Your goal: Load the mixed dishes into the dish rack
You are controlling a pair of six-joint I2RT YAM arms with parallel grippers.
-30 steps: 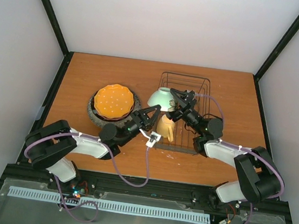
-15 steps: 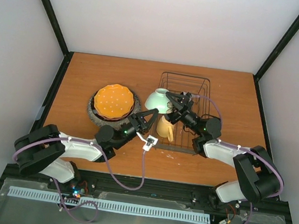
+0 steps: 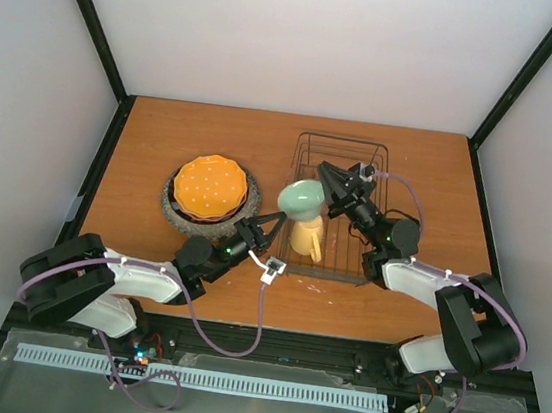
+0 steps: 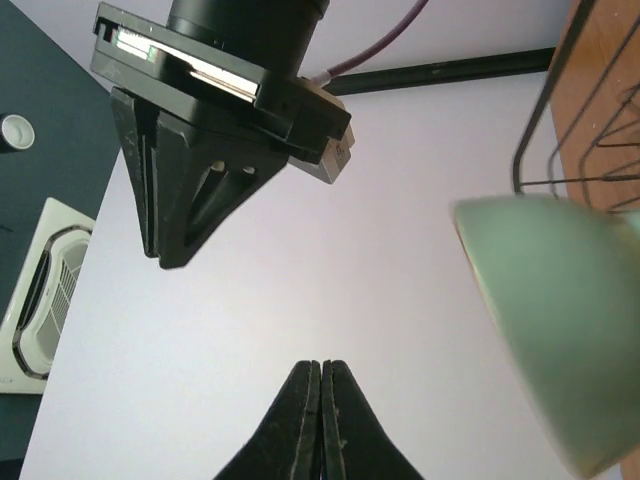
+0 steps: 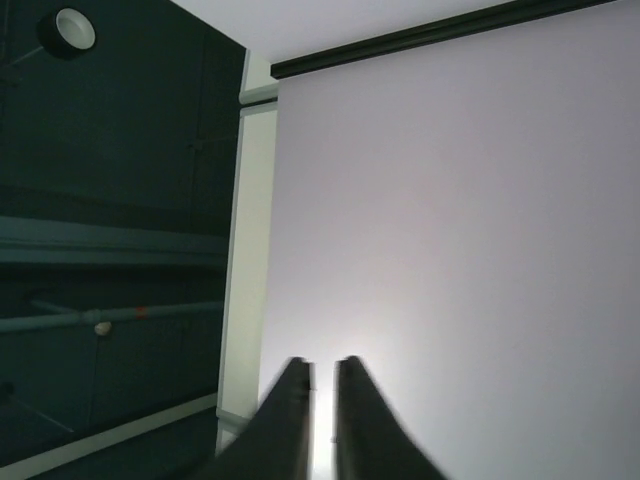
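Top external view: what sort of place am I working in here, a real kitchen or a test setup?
Probably a lab test cell, not a kitchen: plain white walls in black framing enclose a wooden table, with the dish rack and stacked plates as props.

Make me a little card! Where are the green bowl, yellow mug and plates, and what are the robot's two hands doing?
Rack: black wire dish rack, right of the plates
Bowl: pale green bowl, tilted at the rack's left edge
Mug: yellow mug, inside the rack, near left corner
Plates: orange white-dotted scalloped plate atop a pile, grey speckled plate at the bottom, outside the rack
Left gripper: shut, empty
Right gripper: almost shut, empty
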